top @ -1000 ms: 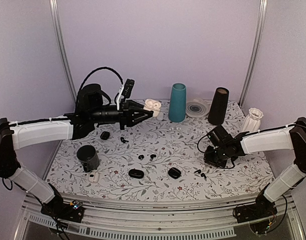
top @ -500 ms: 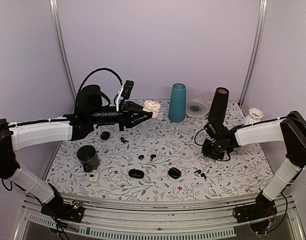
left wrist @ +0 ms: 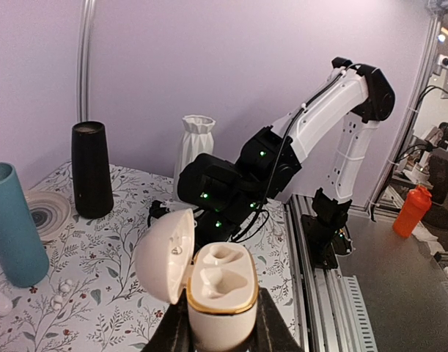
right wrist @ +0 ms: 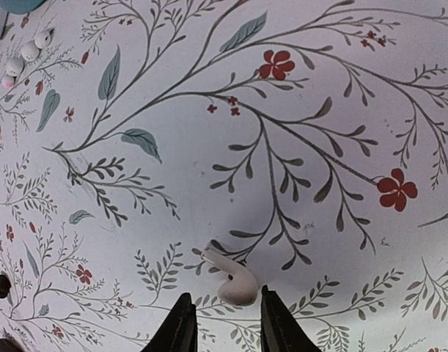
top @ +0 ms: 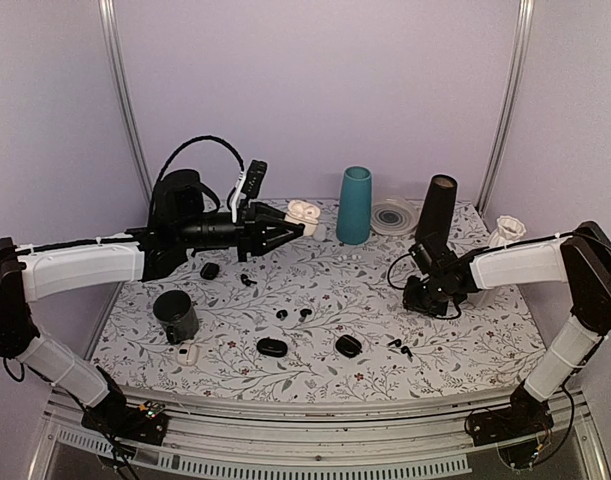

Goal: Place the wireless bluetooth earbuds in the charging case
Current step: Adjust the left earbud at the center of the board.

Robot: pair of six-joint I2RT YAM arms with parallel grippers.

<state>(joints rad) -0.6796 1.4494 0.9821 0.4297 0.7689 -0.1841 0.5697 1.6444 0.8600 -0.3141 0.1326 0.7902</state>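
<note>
The left arm (top: 85, 265) is folded up from its base to a raised elbow at the far left, and from there the forearm is stretched out nearly level toward the middle rear. The left gripper (top: 297, 230) is closed on a case (left wrist: 220, 293), which is pinched from both sides by the fingers (left wrist: 176, 334). The right arm (top: 515, 265) is bent sharply at a raised elbow at the far right and is reached inward, with the wrist dropped low. The right gripper (right wrist: 224, 319) is pointed downward, its jaws set narrowly apart.
</note>
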